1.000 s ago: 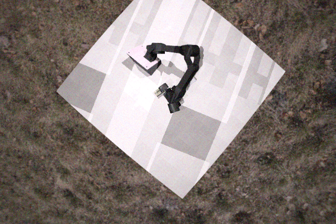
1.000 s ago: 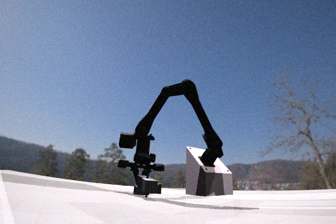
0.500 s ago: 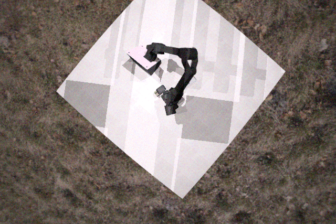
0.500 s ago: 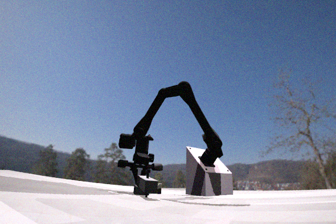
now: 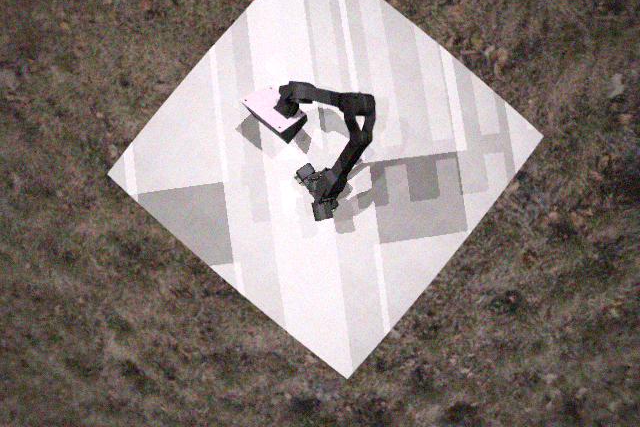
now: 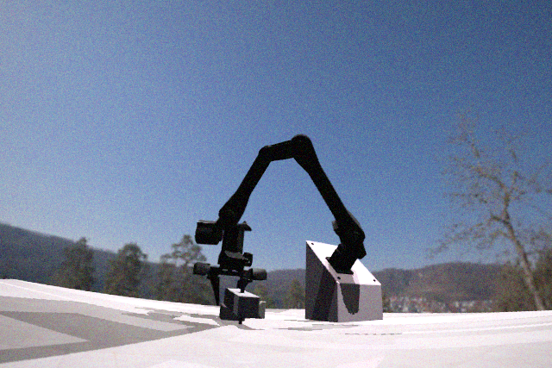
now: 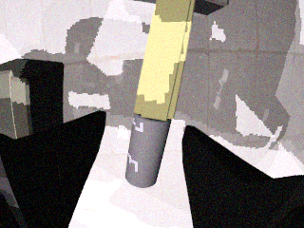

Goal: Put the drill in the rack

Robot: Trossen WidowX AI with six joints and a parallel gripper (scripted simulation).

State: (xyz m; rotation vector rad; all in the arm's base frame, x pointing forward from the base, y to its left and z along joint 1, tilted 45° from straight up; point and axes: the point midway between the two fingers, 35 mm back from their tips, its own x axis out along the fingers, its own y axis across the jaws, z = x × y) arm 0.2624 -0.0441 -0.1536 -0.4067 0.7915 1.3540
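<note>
Black two-finger gripper (image 5: 316,189) (image 6: 229,296) (image 7: 144,127), top view: one, below one arm; we can't see its fingers.
Dark boxy block (image 6: 241,303), exterior view: one, under the gripper; we can't identify key or rack.
Grey cylinder with yellow flat bar (image 7: 153,104), wrist view: one, presumably our drill, between two part-open fingers, gaps both sides, nothing gripped.
Risk: off-centre closing could knock it askew; an unreleased lock could make us slip.

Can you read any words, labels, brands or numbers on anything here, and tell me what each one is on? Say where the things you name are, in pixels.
None can be read.
Gray cylinder with a yellow part (image 7: 148,152): pale angular marks, too blurred to call letters.
Sloped base block (image 5: 261,104) (image 6: 321,250): small dark dots, no lettering.
</note>
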